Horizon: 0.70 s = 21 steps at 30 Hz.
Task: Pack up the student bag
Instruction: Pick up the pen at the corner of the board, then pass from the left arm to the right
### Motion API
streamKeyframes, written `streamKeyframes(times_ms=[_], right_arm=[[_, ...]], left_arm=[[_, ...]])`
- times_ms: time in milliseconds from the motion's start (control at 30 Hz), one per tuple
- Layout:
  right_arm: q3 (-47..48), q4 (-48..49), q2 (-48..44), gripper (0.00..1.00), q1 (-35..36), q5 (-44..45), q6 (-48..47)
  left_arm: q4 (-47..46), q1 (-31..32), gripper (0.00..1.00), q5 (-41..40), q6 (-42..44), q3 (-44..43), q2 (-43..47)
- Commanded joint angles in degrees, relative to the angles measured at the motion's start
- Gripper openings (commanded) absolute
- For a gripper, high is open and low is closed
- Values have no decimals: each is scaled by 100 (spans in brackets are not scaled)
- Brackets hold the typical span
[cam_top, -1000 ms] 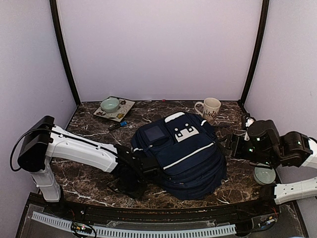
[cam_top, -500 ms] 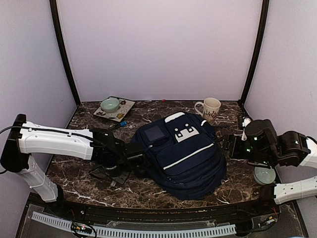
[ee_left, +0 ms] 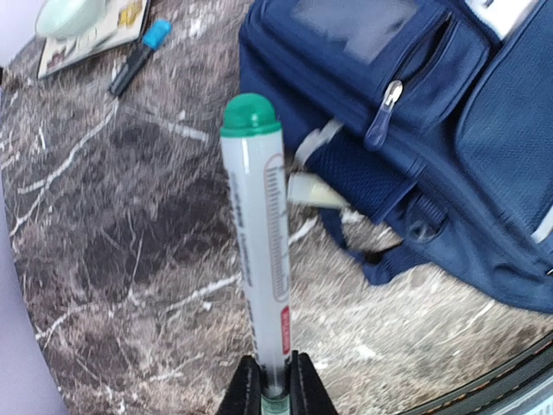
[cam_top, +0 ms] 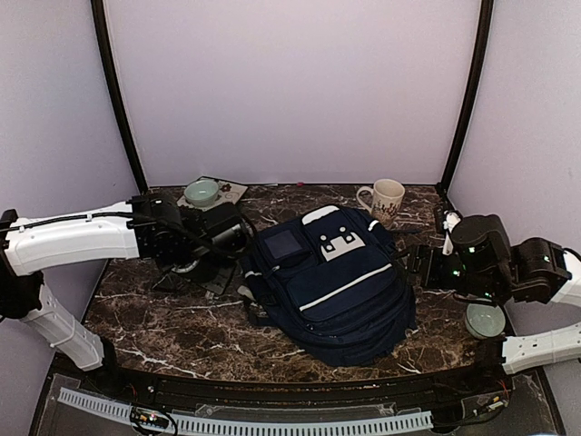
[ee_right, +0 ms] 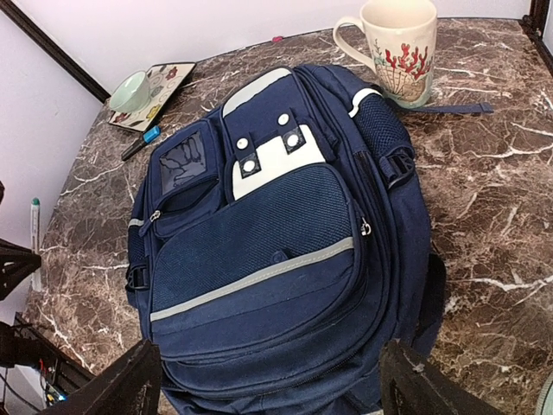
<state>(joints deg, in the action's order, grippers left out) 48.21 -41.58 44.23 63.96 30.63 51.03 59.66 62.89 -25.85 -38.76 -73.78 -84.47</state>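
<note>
Fingers of the left gripper (ee_left: 275, 380) pinch a pen (ee_left: 257, 233) over the desk's (cam_top: 163, 327) front-left part, ready for packing, while the right gripper (ee_right: 272, 380) is spread wide beside the bag (cam_top: 336, 282); next, I think, the pen passes to the right gripper.

Mug (ee_right: 399, 47), bowl (ee_right: 128, 91) on tray (ee_right: 166, 85), blue-capped marker (ee_right: 138, 144)

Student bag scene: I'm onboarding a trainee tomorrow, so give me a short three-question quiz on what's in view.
1. True or false: the left hand is shut on a green-capped marker.
2. The mug stands: A) inside the student bag; B) on the table beside the bag; C) on a tray.
3. Fill in: the right hand, facing the bag, is ___ and holds nothing.
Key: 1 true; 2 B; 3 open.
</note>
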Motion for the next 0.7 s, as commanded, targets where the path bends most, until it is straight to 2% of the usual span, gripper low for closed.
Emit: streamKeyframes(times_ms=[0, 200, 433, 667], right_arm=[[190, 193, -47, 88, -50, -115, -137], [253, 258, 59, 89, -111, -528, -317], [504, 218, 253, 89, -304, -1319, -307], [645, -287, 317, 90, -508, -2693, 35]], left_arm=[[-309, -34, 1, -188, 601, -564, -28], [-1436, -32, 2, 429, 1798, -795, -54], [-2404, 113, 2, 1003, 2984, -630, -109], [-3250, 564, 2, 1649, 4085, -415, -248]])
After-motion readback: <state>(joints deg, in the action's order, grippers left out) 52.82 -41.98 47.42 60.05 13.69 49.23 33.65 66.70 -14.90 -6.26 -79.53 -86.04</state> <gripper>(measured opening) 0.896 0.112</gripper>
